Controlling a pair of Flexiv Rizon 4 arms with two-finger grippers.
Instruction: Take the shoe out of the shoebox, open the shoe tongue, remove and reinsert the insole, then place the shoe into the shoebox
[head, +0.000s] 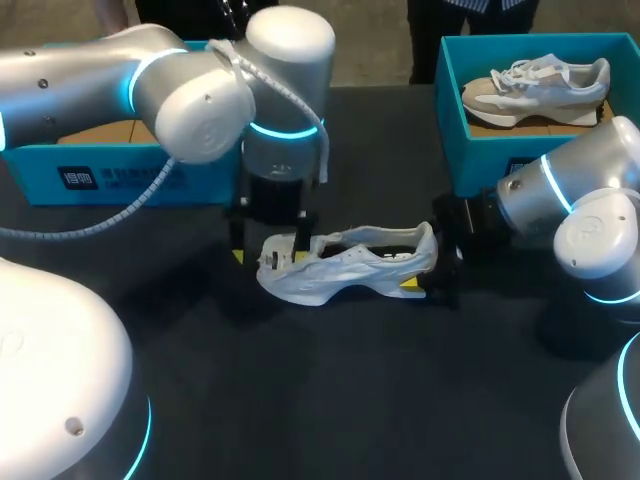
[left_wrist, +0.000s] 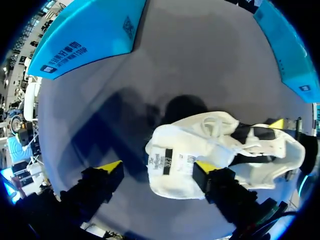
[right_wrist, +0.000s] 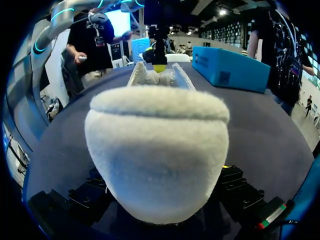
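White shoe (head: 345, 265) out on the dark table (head: 320, 400), near the middle, toe pointing left and heel pointing right, well clear of both boxes. Opened wide at the top, dark inside showing, with the tongue (left_wrist: 167, 161) and its printed label flopped toward the toe. Straight over that toe end, the left gripper (left_wrist: 158, 167), hanging down from the left arm (head: 200, 90). Fingers spread apart there, the tongue lying between them: one yellow tip right against the side of the shoe, the other off on bare table and touching nothing. No grip on that end. Over at the heel, the right gripper (head: 430, 252), coming in low from the right arm (head: 580, 200). Fuzzy rounded heel seated deep between its black fingers, one on either side and pressed against it, so clamped on the shoe at the back. Yellow tips there mostly hidden by the heel itself. Farther out, a blue box (head: 100, 170) at the far left, half hidden behind the left arm. Another blue box (head: 460, 130) at the far right, lid off, with a second shoe (head: 535, 90), beige and white, lying inside it.
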